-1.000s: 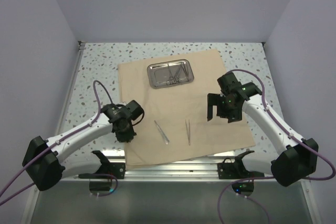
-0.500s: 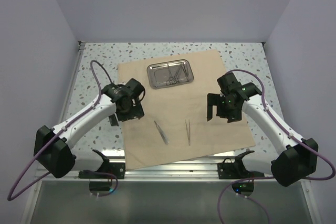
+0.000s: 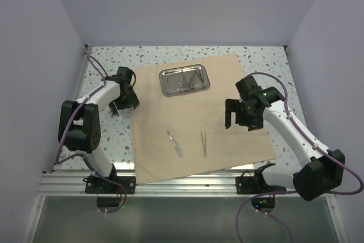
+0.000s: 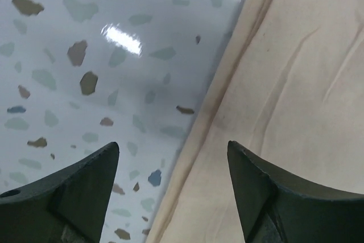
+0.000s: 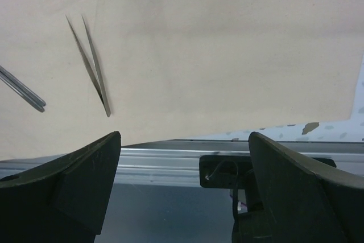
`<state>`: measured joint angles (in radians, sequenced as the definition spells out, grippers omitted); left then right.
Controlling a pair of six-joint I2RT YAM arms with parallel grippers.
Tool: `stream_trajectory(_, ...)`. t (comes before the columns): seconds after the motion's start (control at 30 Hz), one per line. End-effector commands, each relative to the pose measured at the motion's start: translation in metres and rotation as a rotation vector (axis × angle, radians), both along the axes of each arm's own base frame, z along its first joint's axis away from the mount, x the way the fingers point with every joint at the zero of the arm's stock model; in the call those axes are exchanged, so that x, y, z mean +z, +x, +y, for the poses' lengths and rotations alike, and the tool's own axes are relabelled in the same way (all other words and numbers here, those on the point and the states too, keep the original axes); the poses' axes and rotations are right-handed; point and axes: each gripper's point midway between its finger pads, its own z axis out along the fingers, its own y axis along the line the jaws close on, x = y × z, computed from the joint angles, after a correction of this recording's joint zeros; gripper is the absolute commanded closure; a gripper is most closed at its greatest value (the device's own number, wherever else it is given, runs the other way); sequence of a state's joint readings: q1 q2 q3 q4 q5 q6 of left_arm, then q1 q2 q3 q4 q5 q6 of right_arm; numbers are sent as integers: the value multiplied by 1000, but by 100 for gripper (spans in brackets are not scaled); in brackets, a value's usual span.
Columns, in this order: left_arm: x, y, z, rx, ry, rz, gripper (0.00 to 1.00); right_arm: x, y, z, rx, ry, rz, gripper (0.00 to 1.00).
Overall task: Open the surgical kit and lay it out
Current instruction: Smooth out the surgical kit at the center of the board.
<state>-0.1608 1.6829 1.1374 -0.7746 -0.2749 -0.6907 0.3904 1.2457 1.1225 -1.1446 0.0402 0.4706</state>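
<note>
Speckled table (image 3: 108,61); creased tan cloth (image 3: 227,140); steel tray (image 3: 185,69)

Cloth wrap (image 3: 233,83): one, spread flat under the steel tray (image 3: 162,82).
Steel tray: one.
Instruments inside the tray (image 3: 187,82): several thin silver pieces, overlapping; the exact number cannot be told.
Loose instruments on the cloth, on the near side of the tray: two. These are one pair of tweezers (image 3: 203,143) below the tray's right end and one slim straight instrument (image 3: 175,143) below its left half.
Robot arms: two, the left arm (image 3: 102,90) left of the tray and the right arm (image 3: 284,126) right of it.
</note>
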Motion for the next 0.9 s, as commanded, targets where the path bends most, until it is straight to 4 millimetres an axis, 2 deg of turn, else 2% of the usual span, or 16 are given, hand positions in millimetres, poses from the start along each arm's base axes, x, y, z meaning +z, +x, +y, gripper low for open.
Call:
stream_trajectory(0.0, 1, 56, -6, -70, -41, -125, 20, 10, 7, -4, -17, -22, -17, 1)
stream_trajectory(0.2, -24, 72, -12, -87, -70, -98, 26, 10, 11, -4, -35, -33, -2, 1)
stream_trajectory(0.3, -35, 70, -10, -81, -62, -68, 31, 9, 14, -4, -43, -41, 3, 2)
stream_trajectory(0.37, -43, 66, -6, -80, -48, -47, 39, 10, 16, -5, -50, -44, 1, 2)
stream_trajectory(0.4, -45, 66, -4, -78, -44, -48, 44, 9, 17, -5, -51, -48, 3, 2)
stream_trajectory(0.43, -51, 64, -2, -78, -43, -35, 59, 9, 18, -5, -52, -48, 3, 2)
stream_trajectory(0.5, -56, 66, 5, -63, -41, -30, 76, 8, 20, -5, -54, -51, 7, 1)
stream_trajectory(0.53, -61, 67, 8, -61, -39, -18, 89, 7, 20, -6, -58, -53, 9, 2)
stream_trajectory(0.6, -64, 70, 18, -44, -36, -11, 97, 7, 21, -7, -60, -54, 12, 1)
stream_trajectory(0.7, -64, 84, 29, -27, -39, -18, 100, 5, 23, -7, -64, -57, 15, 2)
stream_trajectory(0.73, -61, 97, 31, -31, -40, -34, 100, 4, 24, -8, -67, -60, 20, 2)
stream_trajectory(0.8, -56, 109, 38, -23, -28, -46, 100, 3, 25, -8, -68, -60, 22, 1)
stream_trajectory(0.83, -45, 126, 40, -28, -22, -84, 100, 3, 25, -8, -70, -60, 23, 2)
stream_trajectory(0.87, -49, 132, 42, -28, -19, -77, 100, 3, 27, -9, -72, -64, 25, 2)
